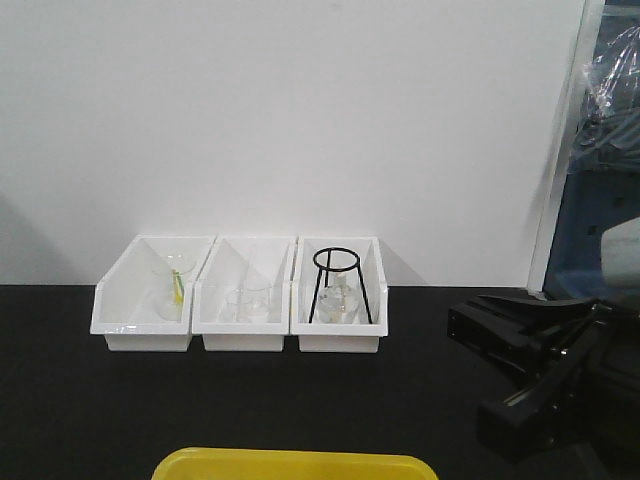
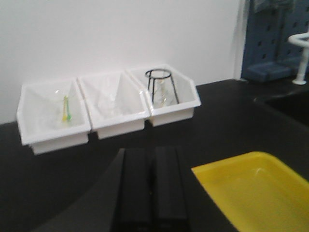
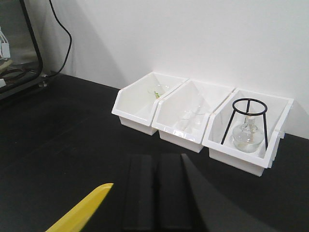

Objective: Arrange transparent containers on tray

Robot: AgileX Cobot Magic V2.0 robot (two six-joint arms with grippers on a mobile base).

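The yellow tray (image 1: 295, 465) lies at the near edge of the black table, and its inside looks bare (image 2: 256, 193). My left gripper (image 2: 153, 151) is shut with nothing in it, hovering just left of the tray. My right gripper (image 3: 155, 157) is also shut and holds nothing, with the tray's corner (image 3: 82, 210) to its lower left. I can pick out the transparent containers. The only glass I see sits in the bins and is clear enough to tell apart.
Three white bins (image 1: 240, 290) stand in a row against the back wall. The left one holds a clear funnel-like piece with a green-yellow part (image 1: 177, 280), the middle one squat clear glasses (image 1: 248, 302), and the right one a black wire tripod (image 1: 340, 285) over a round flask (image 3: 247, 137). My right arm (image 1: 545, 370) fills the right side.
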